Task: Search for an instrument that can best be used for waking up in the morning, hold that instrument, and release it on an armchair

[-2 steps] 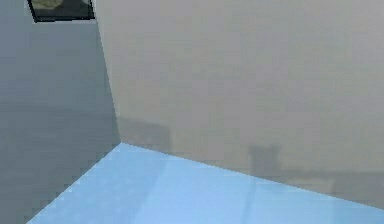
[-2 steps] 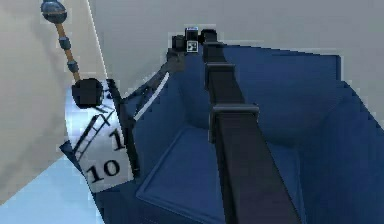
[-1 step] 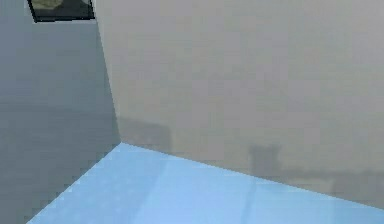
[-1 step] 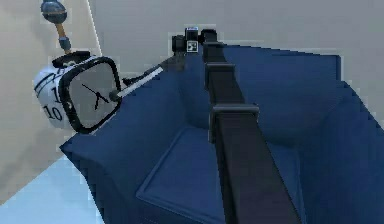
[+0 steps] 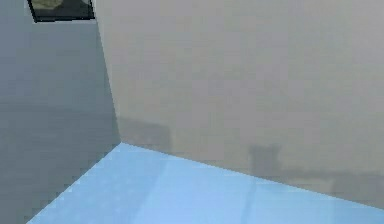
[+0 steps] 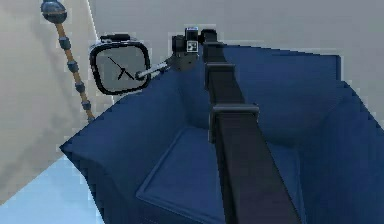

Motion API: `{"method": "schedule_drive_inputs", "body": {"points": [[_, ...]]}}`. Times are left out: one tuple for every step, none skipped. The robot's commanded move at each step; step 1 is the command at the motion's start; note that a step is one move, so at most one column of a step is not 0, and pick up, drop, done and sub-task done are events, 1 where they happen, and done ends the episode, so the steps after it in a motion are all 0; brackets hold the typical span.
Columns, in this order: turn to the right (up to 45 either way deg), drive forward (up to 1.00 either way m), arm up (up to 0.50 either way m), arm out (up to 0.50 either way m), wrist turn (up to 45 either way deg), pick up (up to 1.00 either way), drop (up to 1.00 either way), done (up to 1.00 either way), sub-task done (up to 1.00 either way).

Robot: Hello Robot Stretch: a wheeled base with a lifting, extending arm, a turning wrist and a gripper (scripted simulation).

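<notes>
Alarm clock [image 6: 120,67] found and held: it hangs at the far end of the gripper [image 6: 155,72], clear of the blue armchair [image 6: 200,160] lying below and behind the gripper. Finger setting cannot be told. Remaining, in my judgement: release onto that armchair

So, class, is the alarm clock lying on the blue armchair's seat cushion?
No: the alarm clock hangs at the pincer, up beside the blue armchair, clear of its seat.
</notes>
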Motion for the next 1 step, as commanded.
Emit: {"method": "schedule_drive_inputs", "body": {"points": [[0.0,0.00,0.00,0.00,45.0,0.00,0.00,0.00,0.00]]}}
